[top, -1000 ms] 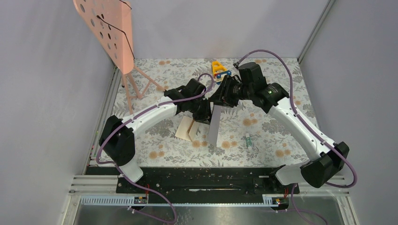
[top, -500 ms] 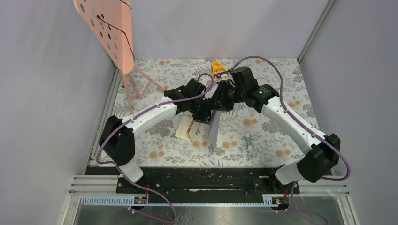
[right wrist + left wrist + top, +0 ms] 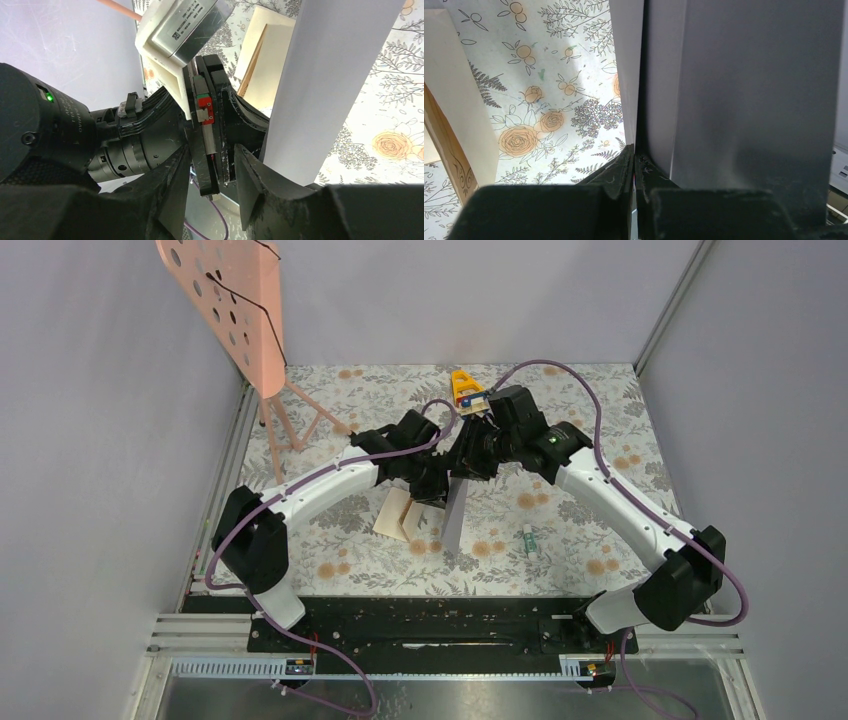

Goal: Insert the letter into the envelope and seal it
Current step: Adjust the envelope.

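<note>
Pinched shut in left hand (image 3: pixel 634 172): envelope (image 3: pixel 744 90), held upright on edge. Right hand (image 3: pixel 212 187) half open close beside it, holding nothing I can see. Letter (image 3: pixel 398 512) on counter (image 3: pixel 570 530) left of left hand. Risk: hands clash, or thin pinch slips and envelope drops.

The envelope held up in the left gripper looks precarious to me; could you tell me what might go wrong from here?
1. The left gripper pinches the envelope by one edge only, so it may swing or slip out.
2. The right gripper, jaws apart, sits very close to the left one; they could collide.
3. The letter lies on the table right beside the envelope, which could nudge it.
</note>
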Controlling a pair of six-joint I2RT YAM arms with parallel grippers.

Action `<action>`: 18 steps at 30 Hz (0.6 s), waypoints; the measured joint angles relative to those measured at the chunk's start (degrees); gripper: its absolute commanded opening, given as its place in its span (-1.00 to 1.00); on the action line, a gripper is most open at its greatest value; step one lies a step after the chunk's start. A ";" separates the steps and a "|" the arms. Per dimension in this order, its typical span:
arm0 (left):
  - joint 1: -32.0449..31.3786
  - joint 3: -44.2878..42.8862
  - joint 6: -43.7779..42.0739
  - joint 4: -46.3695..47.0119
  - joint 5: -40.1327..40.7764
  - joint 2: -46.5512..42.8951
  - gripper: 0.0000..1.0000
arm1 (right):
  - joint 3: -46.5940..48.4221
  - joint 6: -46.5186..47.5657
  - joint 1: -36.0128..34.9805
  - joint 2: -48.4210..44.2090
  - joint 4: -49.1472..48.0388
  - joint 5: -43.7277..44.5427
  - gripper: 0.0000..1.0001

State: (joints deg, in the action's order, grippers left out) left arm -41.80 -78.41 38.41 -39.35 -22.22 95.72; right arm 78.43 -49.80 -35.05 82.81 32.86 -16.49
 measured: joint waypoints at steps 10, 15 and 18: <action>-0.26 0.00 0.02 0.04 0.17 0.00 -1.00 | 1.11 1.14 -0.44 0.24 2.27 1.95 -0.08; -0.24 0.00 0.13 -0.07 0.68 0.00 -1.00 | 1.92 1.42 -0.57 0.98 3.54 2.43 -0.06; -0.20 0.00 0.22 -0.28 0.81 0.00 -1.00 | 2.10 1.53 -0.59 1.31 3.69 2.40 -0.06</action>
State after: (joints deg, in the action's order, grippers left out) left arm -42.00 -78.41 38.63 -39.64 -21.41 95.72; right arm 80.53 -48.27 -35.64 84.12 36.56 -14.09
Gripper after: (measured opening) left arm 0.007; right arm 0.472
